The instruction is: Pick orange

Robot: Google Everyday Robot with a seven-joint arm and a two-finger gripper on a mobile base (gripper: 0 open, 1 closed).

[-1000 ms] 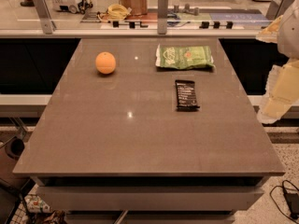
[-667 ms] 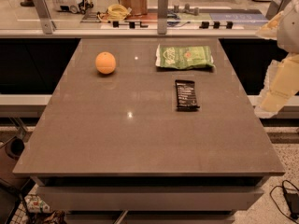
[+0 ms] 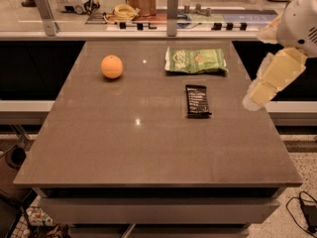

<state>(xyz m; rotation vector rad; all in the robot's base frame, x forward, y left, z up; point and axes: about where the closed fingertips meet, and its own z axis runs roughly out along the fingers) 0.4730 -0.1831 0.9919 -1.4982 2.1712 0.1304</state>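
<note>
The orange (image 3: 112, 66) is a small round fruit lying on the far left part of the brown table (image 3: 148, 148). My gripper (image 3: 253, 99) hangs at the end of the white and cream arm (image 3: 292, 29) at the table's right edge, far to the right of the orange and a little nearer the camera. It holds nothing that I can see.
A green snack bag (image 3: 196, 60) lies at the far middle-right of the table. A black wrapped bar (image 3: 197, 101) lies in front of it, just left of the gripper. A glass barrier with metal posts (image 3: 172, 9) runs behind the table. Cables (image 3: 307, 212) lie on the floor at the lower right.
The arm and gripper have moved left, from beside the table to over its right edge. The orange, bag and bar have not moved.
</note>
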